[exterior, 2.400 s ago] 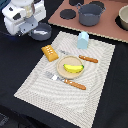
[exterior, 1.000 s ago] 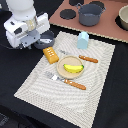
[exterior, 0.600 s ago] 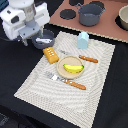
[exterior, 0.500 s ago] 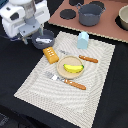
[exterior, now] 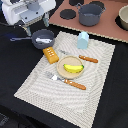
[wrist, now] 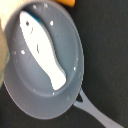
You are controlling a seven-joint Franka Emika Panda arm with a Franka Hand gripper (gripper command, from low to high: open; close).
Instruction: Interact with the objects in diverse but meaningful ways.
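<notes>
The near part of the black counter (exterior: 30,112) lies bare in front of the woven beige placemat (exterior: 45,90), whose near edge is well apart from everything on it. On the placemat, nearest, a fork with an orange handle (exterior: 68,81) lies just in front of a small round plate (exterior: 73,68) holding the yellow banana (exterior: 74,68). Beyond the plate is a knife with an orange handle (exterior: 86,58), and toward the exterior view's left the orange ridged block (exterior: 50,54) sits at the placemat's edge. The pale blue cup (exterior: 83,39) stands upright near the far edge.

Just off the placemat on the exterior view's left, the grey long-handled pot (exterior: 42,39) sits on the counter with the white fish (wrist: 42,50) lying flat inside it; its handle points away from the placemat. Farther back a brown board (exterior: 107,25) carries a dark grey pot with side handles (exterior: 91,14).

The arm's white head (exterior: 27,12) has risen higher above the grey pot, and the fish now lies in that pot. The fingers stand wide apart; nothing is seen held.
</notes>
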